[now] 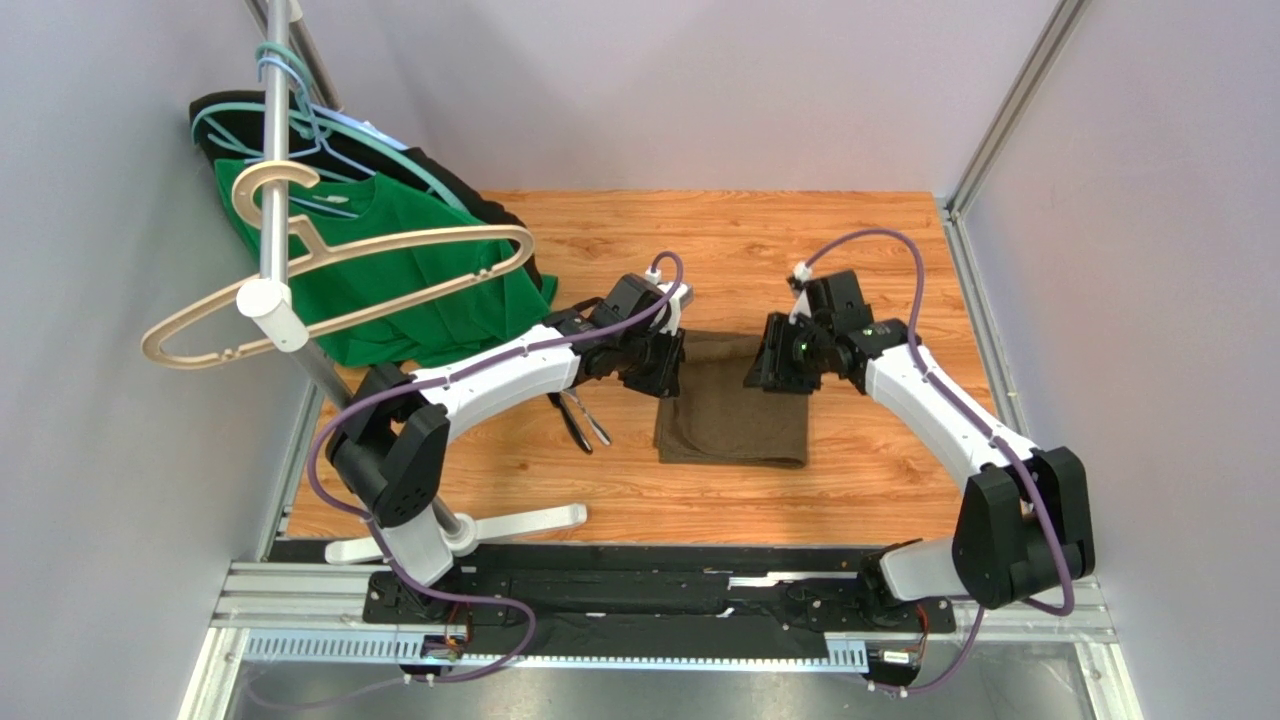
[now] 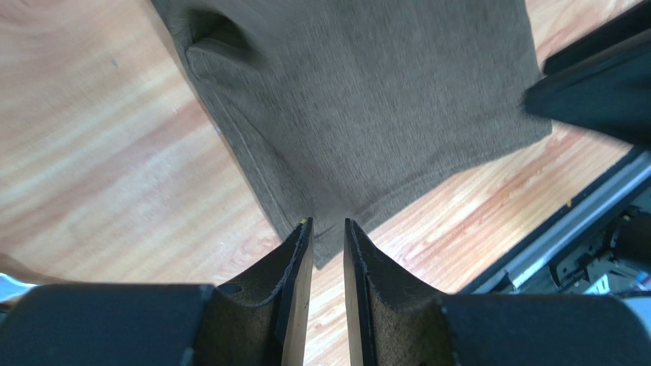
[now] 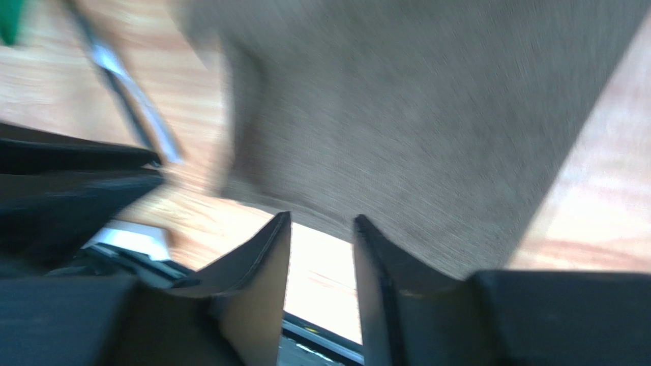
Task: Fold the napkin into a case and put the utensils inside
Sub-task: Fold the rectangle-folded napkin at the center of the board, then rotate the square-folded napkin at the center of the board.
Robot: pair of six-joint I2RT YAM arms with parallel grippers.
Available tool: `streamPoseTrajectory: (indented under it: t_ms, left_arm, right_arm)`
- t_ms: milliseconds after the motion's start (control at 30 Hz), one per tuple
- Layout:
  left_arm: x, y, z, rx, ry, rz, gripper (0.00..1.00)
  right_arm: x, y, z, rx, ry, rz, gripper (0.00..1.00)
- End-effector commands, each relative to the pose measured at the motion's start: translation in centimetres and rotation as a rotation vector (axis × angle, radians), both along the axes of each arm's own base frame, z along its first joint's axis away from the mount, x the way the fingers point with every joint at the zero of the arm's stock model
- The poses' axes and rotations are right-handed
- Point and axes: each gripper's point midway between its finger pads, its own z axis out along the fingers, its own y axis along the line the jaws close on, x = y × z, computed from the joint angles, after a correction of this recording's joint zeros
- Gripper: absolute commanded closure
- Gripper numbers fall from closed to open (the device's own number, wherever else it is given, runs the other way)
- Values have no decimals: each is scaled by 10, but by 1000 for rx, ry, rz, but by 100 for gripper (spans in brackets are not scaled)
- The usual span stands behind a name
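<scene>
Lying flat on the wooden table (image 1: 887,480), the napkin (image 1: 736,420) is a dark olive-brown rectangle folded over on itself, and it is the thing everything else gathers round. Both arms reach over it: the left gripper (image 1: 657,368) sits over the napkin's left edge and the right gripper (image 1: 778,365) over its right half, the two well apart across the cloth's width. From the left wrist, the napkin (image 2: 367,99) fills the upper view, with a soft raised fold near one corner. The left gripper (image 2: 327,223) has its fingers (image 2: 298,259) drawn close but not touching, a narrow slit of bare wood showing between them, and the tips stand just at a corner of the cloth with nothing pinched. The right wrist's view is blurred. Even so, the right gripper (image 3: 321,217) shows its fingers (image 3: 267,259) parted more widely above the napkin's (image 3: 428,114) edge, with no cloth between them that I can make out. The utensils (image 1: 582,420) lie on the wood just left of the napkin, partly under the left arm, dark-handled and crossed. Farther left of the napkin hangs a green shirt (image 1: 376,285) behind an empty beige hanger (image 1: 346,278), with a black garment (image 1: 451,180) behind it.
</scene>
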Motion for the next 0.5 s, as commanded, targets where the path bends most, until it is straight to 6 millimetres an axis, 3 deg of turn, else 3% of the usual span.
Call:
streamPoseTrajectory:
  t_ms: [0,33,167,233,300,467]
  left_arm:
    - [16,4,17,35,-72,24,70]
    - [20,6,20,38,-71,40,70]
    - [21,9,17,21,-39,76,71]
    - [21,9,14,19,-21,74,65]
    - [21,15,-3,44,57,69,62]
    - [12,11,-23,40,162,48,55]
  right_arm:
    - [8,-1,-19,0,-56,-8,65]
    - [8,2,-31,5,-26,0,66]
    - [34,21,-41,43,-22,36,74]
    - [44,25,-43,36,-23,43,75]
    - [56,26,-48,13,2,33,74]
    - [36,12,-49,-53,67,22,68]
